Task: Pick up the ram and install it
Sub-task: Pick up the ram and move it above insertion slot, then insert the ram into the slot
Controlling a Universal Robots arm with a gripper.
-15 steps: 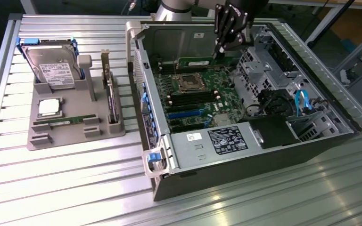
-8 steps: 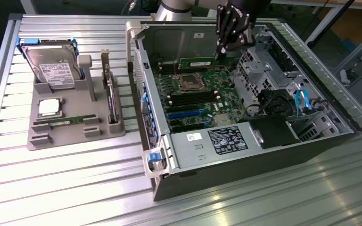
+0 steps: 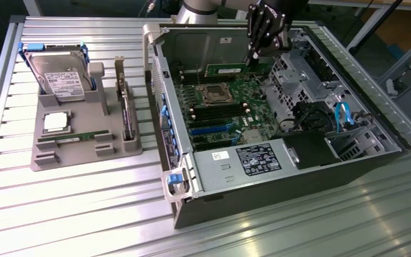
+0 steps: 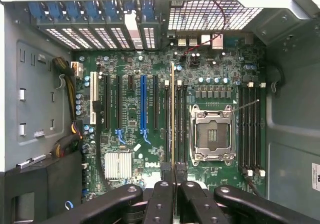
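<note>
Pincer (image 4: 173, 178) clamping ram (image 4: 173, 114): pickup done. Holding it above motherboard (image 4: 130, 63), slots beneath pincer; seating looking not yet done.

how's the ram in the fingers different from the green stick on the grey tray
The ram stands on edge over the motherboard inside the case; the green stick sits in the grey tray outside it. The fingers clamp the ram; the green stick is untouched. Both are long, narrow green boards.
</note>
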